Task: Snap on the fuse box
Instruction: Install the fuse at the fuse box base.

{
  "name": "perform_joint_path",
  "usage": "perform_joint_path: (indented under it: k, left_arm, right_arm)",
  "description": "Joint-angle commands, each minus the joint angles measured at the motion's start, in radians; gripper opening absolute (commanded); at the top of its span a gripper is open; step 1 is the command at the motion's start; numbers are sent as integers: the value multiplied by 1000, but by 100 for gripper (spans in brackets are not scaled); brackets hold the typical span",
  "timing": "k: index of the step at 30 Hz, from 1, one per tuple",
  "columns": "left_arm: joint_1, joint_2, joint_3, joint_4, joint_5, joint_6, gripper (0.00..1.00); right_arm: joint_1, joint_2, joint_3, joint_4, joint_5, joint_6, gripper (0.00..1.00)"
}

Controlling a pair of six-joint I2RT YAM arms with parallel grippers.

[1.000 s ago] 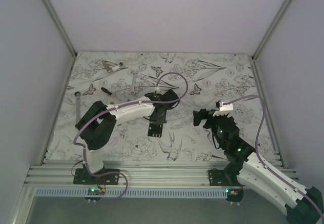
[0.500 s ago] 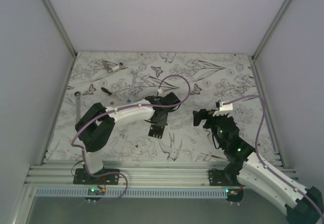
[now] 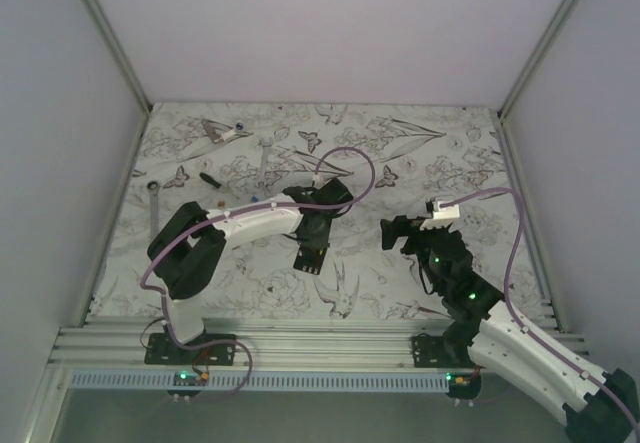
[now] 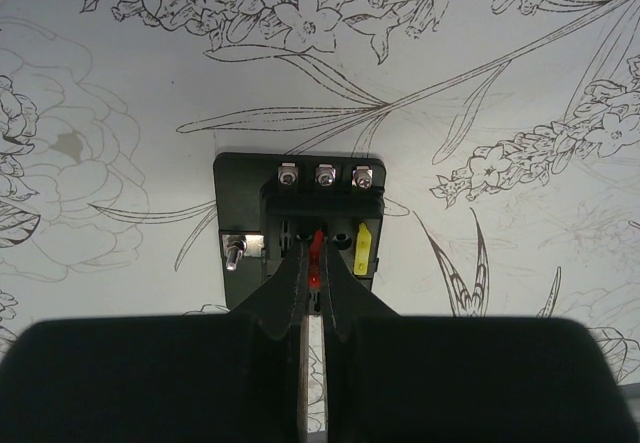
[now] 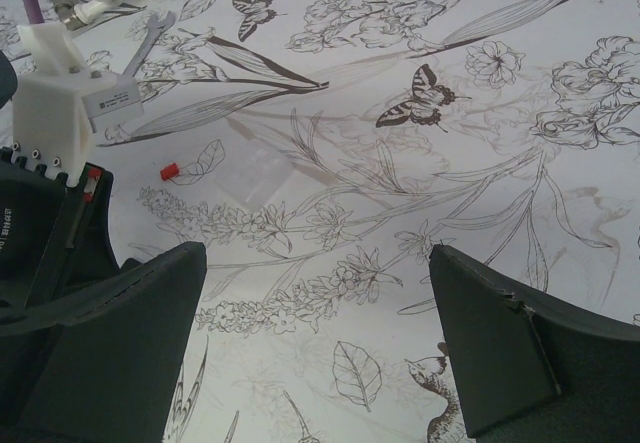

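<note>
1. The table (image 3: 450,163), covered in a floral print, carries the fuse box (image 4: 245,198) lying flat near its middle. The box sits directly under the left arm's wrist and well apart from the right arm.
2. The right gripper (image 5: 318,263) hovers to the right of the box with its fingers spread wide, holding nothing.
3. The left gripper (image 4: 316,268) has its fingers pressed together, with the tips down on the box's slot grid. A thin red fuse (image 4: 318,243) shows right at the tips. I cannot tell whether it is pinched or already seated.
4. The fuse box looks like stiff moulded plastic. It is probably light enough to skate on the smooth sheet if pushed sideways, so any pressing should go straight down.
   - The best hold is likely across the two side walls of the flat base, clear of the slots.
   - It lies face up, with the end carrying the three screws (image 4: 324,175) pointing away from the left wrist, seemingly toward the arm bases.
   - The long axis appears to follow that same line, but the other end is hidden under the fingers.
5. A yellow fuse (image 4: 362,249) stands beside the red one. Both are small and probably easy to bend or crack.
</note>
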Motion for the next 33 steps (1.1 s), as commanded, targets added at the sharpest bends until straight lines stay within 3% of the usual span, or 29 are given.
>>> perform_joint_path:
  k: [1,12,23,33]
  left_arm:
    - [3,51,-19,-63,30,35,0]
    - [-4,9,61,-217,-85,72,0]
    - [8,-3,19,-136,-20,26,0]
    - [6,6,13,-121,-48,14,0]
  right_arm:
    - [-6,-1,5,22,-6,17,100]
    - [-6,2,6,25,-8,18,100]
    - [-6,-3,6,22,-12,19,100]
    - [-6,-8,5,21,-12,19,100]
